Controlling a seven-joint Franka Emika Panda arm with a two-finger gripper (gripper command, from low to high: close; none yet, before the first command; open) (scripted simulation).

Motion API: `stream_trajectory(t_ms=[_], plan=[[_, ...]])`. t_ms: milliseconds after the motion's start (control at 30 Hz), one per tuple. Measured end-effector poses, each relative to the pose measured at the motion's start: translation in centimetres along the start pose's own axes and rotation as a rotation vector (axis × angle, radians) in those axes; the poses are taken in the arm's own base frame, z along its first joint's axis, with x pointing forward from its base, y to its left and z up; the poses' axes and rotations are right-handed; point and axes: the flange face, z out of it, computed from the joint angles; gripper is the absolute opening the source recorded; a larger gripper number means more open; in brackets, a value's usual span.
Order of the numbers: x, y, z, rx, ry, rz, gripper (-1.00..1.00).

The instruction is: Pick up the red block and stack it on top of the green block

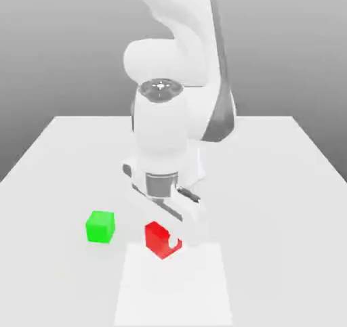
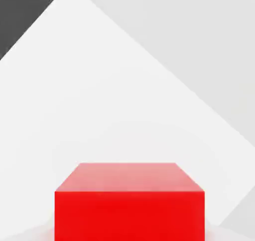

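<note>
One red block (image 1: 158,238) sits clamped inside the claw (image 1: 169,241).

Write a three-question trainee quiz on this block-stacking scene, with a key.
1. True or false: the red block already sits on the green block.
2. In the exterior view, the green block lies on which side of the red block? A) left B) right
3. Fill in: the gripper is shut on the ___ block.

Key: 1 false, the green one rests on the table, the red one is held above the table; 2 A; 3 red.
</note>
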Motion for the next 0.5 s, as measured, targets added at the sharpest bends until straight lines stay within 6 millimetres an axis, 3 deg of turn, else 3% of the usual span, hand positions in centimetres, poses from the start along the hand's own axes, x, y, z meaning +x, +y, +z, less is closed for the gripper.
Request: stream_trajectory(t_ms=[300,400,500], plan=[[11.2,5.7,-2.7,-0.008,0.032,0.722,-1.00],[14.0,8.3,-3.5,-0.003,0.013,0.977,-1.00],[15.1,9.3,-2.5,-0.002,0.003,1.081,-1.00]])
